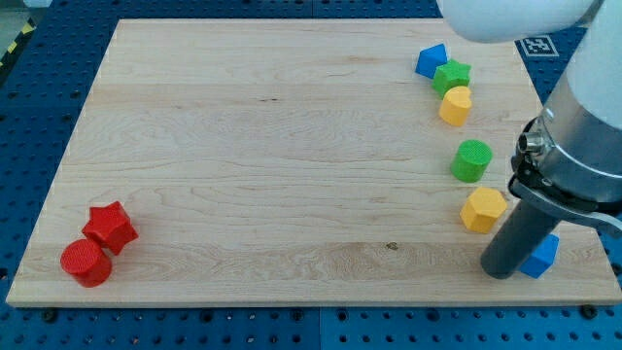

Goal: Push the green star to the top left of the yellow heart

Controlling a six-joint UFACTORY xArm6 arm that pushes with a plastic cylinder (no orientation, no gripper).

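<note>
The green star (452, 74) lies near the view's top right, touching a blue block (431, 60) on its upper left and the yellow heart (455, 105) just below it. My tip (500, 273) rests on the board at the view's bottom right, far below the star and heart. It is just below and right of a yellow hexagon (483, 210) and right beside a second blue block (540, 257).
A green cylinder (471, 160) stands between the heart and the yellow hexagon. A red star (110, 227) and a red cylinder (86, 262) sit together at the bottom left. The wooden board (272, 165) lies on a blue perforated table.
</note>
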